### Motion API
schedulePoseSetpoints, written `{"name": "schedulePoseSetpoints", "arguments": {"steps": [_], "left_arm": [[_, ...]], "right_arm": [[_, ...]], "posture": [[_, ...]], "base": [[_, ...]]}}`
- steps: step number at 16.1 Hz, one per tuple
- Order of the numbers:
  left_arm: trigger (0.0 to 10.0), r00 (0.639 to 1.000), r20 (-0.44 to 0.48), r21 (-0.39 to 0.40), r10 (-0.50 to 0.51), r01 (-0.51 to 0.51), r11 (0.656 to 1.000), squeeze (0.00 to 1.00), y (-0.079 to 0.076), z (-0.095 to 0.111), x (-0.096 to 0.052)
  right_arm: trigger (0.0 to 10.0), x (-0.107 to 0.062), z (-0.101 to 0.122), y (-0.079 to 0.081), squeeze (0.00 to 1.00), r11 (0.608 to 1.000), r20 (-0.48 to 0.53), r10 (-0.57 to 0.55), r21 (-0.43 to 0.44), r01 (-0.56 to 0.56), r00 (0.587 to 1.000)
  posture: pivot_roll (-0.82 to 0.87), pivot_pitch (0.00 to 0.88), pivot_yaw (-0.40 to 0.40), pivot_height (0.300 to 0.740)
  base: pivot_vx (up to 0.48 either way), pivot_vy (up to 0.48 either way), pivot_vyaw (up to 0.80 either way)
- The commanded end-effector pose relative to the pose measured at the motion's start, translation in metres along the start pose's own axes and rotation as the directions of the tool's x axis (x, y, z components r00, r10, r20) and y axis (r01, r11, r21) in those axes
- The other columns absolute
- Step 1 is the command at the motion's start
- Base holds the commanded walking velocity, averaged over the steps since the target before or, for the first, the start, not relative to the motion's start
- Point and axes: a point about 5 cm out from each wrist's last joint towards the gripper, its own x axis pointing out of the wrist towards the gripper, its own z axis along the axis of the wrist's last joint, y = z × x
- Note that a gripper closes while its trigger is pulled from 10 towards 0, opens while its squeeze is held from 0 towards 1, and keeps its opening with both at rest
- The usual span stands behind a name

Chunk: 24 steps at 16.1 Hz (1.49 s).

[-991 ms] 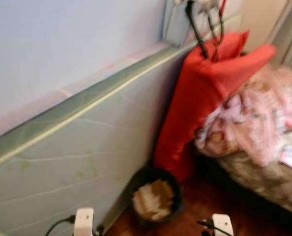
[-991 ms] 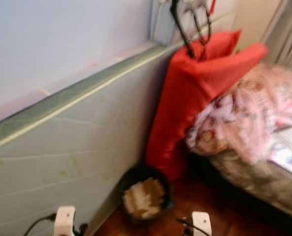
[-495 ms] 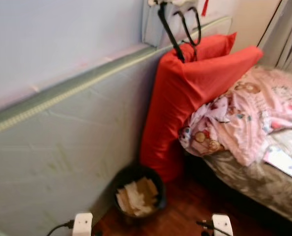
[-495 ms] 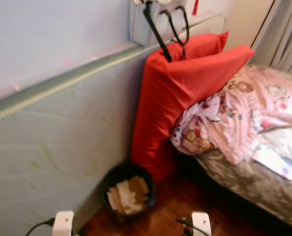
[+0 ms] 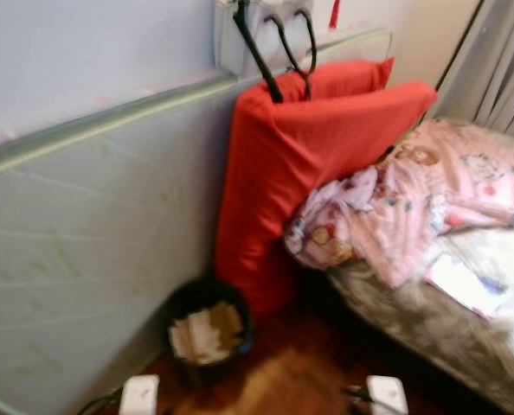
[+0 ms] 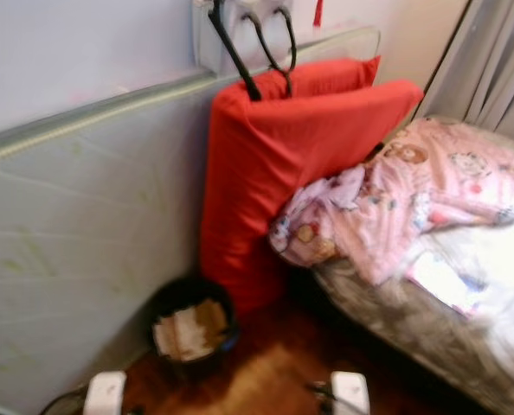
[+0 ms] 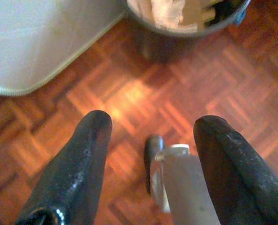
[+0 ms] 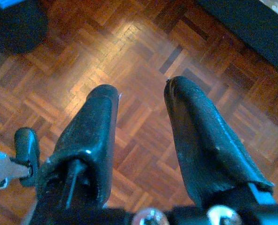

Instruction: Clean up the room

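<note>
Camera view has swung right toward the rumpled pink blanket [image 5: 413, 203], so tidying is only starting; left gripper [image 7: 150, 161] and right gripper [image 8: 141, 140] hang released, empty.

From the head, our two eye views look forward and down at the same corner: red cushion [image 5: 300, 164], bed [image 5: 430, 311] and black bin [image 5: 207, 324], the right eye slightly offset. Each wrist view looks along its own pincer at the parquet floor [image 8: 143, 61] close below; our left wrist view shares the bin with the eyes.
</note>
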Motion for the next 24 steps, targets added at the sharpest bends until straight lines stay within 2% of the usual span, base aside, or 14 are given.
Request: {"name": "schedulePoseSetpoints", "arguments": {"steps": [1,6,12,19,24], "left_arm": [[10.0,0.996,-0.057,0.039,0.068,-0.065,0.997,0.0,0.0213,0.0224,0.0068],[10.0,0.996,-0.058,0.037,0.067,-0.065,0.997,0.0,0.0206,0.022,0.0068],[10.0,0.995,-0.063,0.011,0.078,-0.077,0.997,0.0,0.0223,0.0203,0.0063],[10.0,0.996,-0.061,0.036,0.064,-0.062,0.997,0.0,0.0234,0.0216,0.0065],[10.0,0.997,-0.043,0.028,0.062,-0.061,0.998,0.0,0.0238,0.0239,0.0067]], "right_arm": [[10.0,0.0103,0.0515,-0.0051,0.0,0.996,0.001,0.031,0.085,-0.031,1.0],[10.0,0.0102,0.0513,-0.0058,0.0,0.996,0.0,0.031,0.082,-0.031,1.0],[10.0,0.0103,0.0502,-0.0041,0.0,0.996,-0.001,0.033,0.089,-0.032,0.999],[10.0,0.0105,0.0504,-0.0023,0.0,0.992,0.014,0.017,0.126,-0.019,1.0],[10.0,0.0107,0.0512,-0.0021,0.0,0.995,0.002,0.016,0.099,-0.016,1.0]], "posture": [[0.1,0.0,-0.079,0.74],[0.1,0.0,-0.081,0.74],[0.1,0.0,-0.069,0.74],[0.06,0.0,-0.041,0.74],[0.09,0.0,-0.058,0.74]], "base": [[0.0,-0.307,0.0],[0.0,-0.283,0.0],[0.0,0.0,0.0],[0.0,0.0,0.0],[0.0,0.0,0.0]]}}
